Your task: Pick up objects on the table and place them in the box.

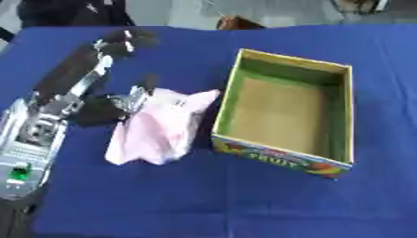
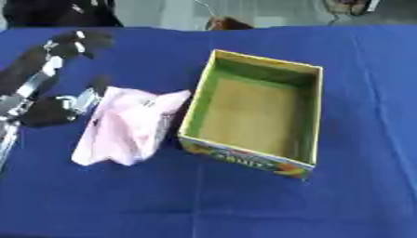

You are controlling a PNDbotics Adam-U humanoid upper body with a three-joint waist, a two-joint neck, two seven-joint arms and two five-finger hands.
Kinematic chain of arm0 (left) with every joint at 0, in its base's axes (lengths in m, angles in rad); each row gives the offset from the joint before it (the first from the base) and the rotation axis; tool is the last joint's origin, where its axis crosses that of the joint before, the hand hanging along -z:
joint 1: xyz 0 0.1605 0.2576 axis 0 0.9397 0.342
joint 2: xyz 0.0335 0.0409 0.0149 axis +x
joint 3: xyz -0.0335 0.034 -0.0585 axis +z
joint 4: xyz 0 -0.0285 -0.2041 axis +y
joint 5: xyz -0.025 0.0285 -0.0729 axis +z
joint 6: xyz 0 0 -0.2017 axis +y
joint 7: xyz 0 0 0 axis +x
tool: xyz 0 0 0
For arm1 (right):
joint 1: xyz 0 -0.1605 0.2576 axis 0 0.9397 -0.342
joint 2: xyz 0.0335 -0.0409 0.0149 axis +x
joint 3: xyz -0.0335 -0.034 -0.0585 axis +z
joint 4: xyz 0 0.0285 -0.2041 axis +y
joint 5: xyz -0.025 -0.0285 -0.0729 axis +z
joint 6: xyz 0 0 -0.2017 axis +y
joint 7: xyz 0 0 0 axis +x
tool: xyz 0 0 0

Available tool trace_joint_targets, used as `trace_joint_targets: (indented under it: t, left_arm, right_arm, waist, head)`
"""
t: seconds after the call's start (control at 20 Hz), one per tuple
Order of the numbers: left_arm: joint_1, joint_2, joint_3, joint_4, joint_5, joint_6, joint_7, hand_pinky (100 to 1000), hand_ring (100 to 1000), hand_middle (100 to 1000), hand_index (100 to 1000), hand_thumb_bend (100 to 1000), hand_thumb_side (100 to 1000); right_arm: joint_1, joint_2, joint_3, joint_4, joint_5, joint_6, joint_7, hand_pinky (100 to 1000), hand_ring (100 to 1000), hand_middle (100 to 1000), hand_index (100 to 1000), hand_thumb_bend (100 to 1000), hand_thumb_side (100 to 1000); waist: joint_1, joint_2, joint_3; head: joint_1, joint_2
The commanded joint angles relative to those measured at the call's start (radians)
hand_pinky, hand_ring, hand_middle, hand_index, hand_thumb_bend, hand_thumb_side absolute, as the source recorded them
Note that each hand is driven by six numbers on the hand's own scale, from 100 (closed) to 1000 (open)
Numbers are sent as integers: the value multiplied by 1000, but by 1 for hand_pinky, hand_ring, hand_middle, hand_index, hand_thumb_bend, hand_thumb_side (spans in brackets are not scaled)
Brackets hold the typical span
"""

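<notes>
A soft pink bag (image 1: 159,128) lies crumpled on the blue tablecloth (image 1: 204,200), just left of the box. The box (image 1: 281,157) is an open cardboard carton with green inner walls, a brown floor and a fruit print on its front; nothing shows inside it. My left hand (image 1: 77,76) comes in from the left and sits at the bag's upper left edge. Its fingers (image 1: 122,39) stretch up and away from the bag, and its thumb (image 1: 137,96) rests against the bag's edge. The hand is open and holds nothing. My right hand shows in neither view.
The blue cloth covers the whole table, with bare room in front of the bag and box and to the box's right. A small brown thing (image 1: 238,22) sits at the far edge, behind the box.
</notes>
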Motion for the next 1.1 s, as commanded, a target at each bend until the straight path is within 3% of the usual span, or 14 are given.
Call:
trace_joint_targets:
  t: [0.05, 0.65, 0.8, 0.85, 0.9, 1.1]
  left_arm:
    - [-4, 23, 4, -12, 1, -1, -1, 711, 877, 879, 915, 172, 786]
    - [-5, 27, 2, -15, 4, -2, -9, 715, 878, 879, 915, 185, 793]
    - [-20, 51, -4, -13, -14, -2, -26, 746, 886, 890, 924, 331, 798]
    - [-29, 66, -11, -13, -24, -5, -39, 746, 886, 894, 924, 327, 789]
    - [-39, 80, -18, -12, -32, -9, -52, 768, 892, 892, 926, 417, 786]
    - [-94, 150, -64, 8, -47, -39, -122, 802, 899, 888, 929, 537, 792]
  right_arm:
    - [-8, -20, -10, -20, 1, 1, 1, 743, 707, 791, 930, 128, 751]
    - [-9, -20, -11, -21, 3, 1, 2, 743, 707, 789, 930, 124, 752]
    - [-9, -19, -10, -21, 2, 2, 2, 743, 707, 790, 930, 124, 751]
    - [-9, -20, -10, -21, 2, 2, 2, 743, 707, 790, 930, 125, 748]
    - [-8, -20, -9, -21, 2, 2, 3, 743, 707, 790, 930, 124, 751]
    - [-7, -21, -7, -21, 2, 1, 5, 743, 707, 790, 930, 123, 752]
  waist:
    - [-1, -15, 0]
    - [1, -15, 0]
    - [3, -15, 0]
    - [3, -16, -1]
    - [4, -17, -1]
    - [5, -20, -5]
  head:
    - [-12, -1]
    - [-14, -1]
    - [-12, -1]
    - [-12, -1]
    - [-11, -1]
    - [-7, -1]
